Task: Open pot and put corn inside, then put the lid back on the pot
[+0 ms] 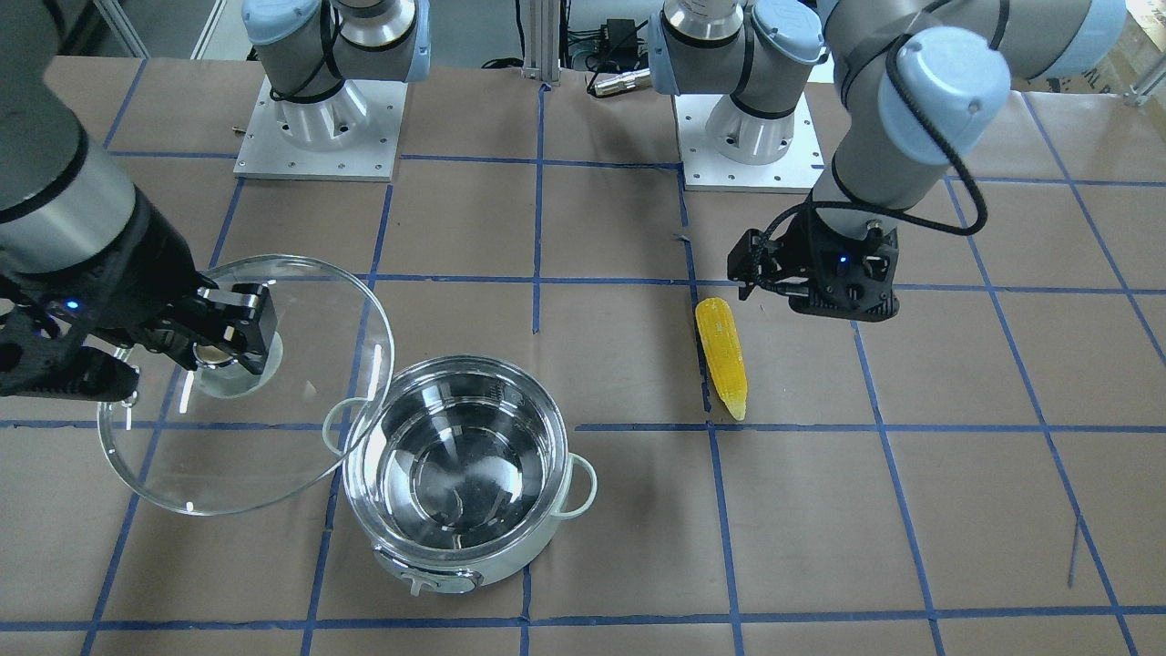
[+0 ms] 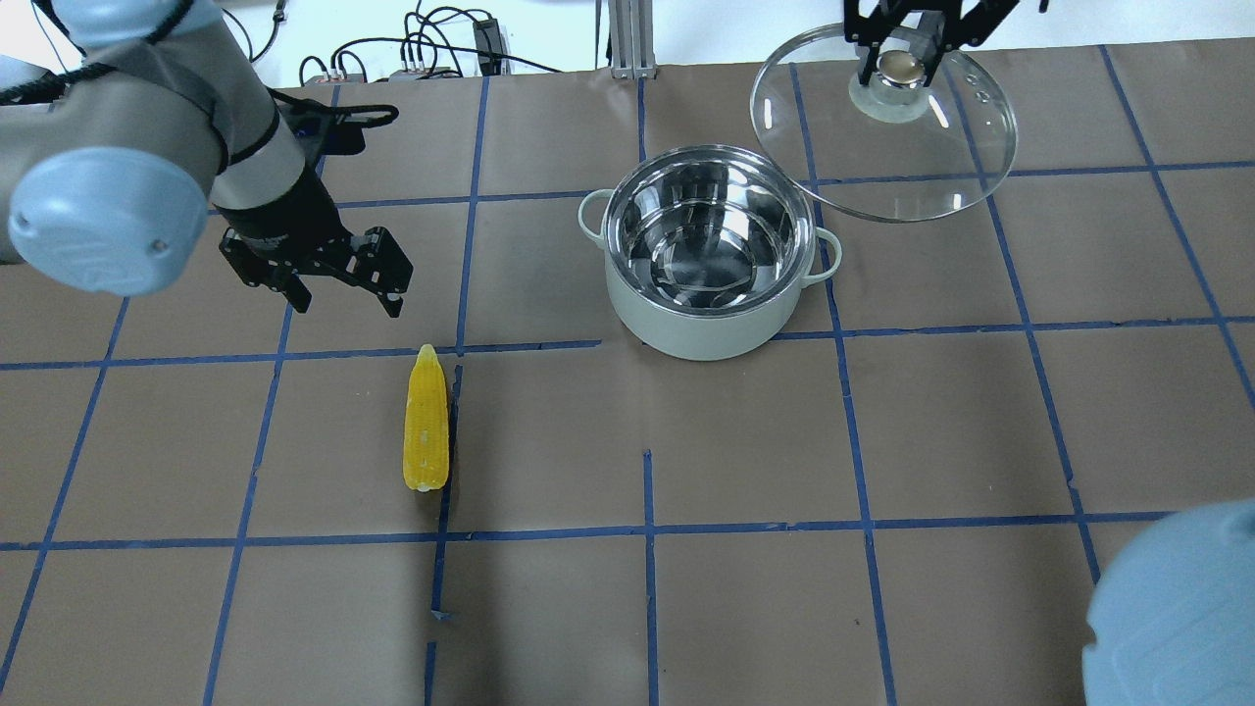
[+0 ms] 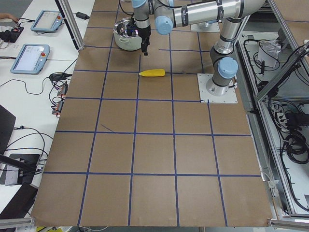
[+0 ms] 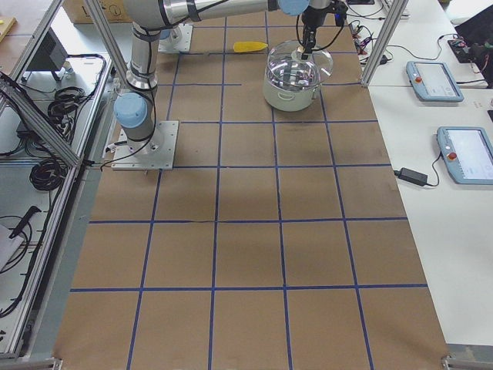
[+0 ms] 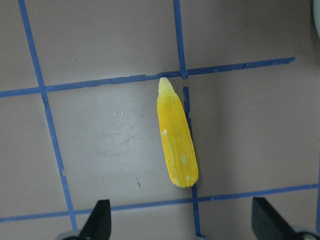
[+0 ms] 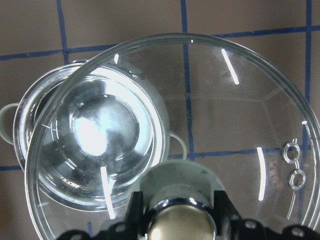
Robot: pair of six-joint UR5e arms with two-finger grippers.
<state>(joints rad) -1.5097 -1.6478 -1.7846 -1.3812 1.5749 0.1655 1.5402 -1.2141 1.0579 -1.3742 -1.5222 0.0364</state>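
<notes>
Overhead exterior view is used first: the corn (image 2: pixel 426 420) is seen lying flat on the table (image 2: pixel 745 441), on the robot's left half and well apart from the pot (image 2: pixel 706 328). Its long axis is directed away from the robot, with the thin tip at the far end. The left gripper (image 2: pixel 345 299) is held above the table, near the corn but not touching it. Its fingers are spread apart and nothing is held between them. The corn is found lower and a little to this gripper's right.

In the left wrist view the corn is seen lengthwise between the lines of the two fingers (image 5: pixel 100 220), so the closing direction is judged to cross the ear. The left arm is clearly the nearer one. The right gripper (image 2: pixel 902 69) is clamped on the knob of the lid (image 2: pixel 912 162), which is held up beside the open, empty pot.
</notes>
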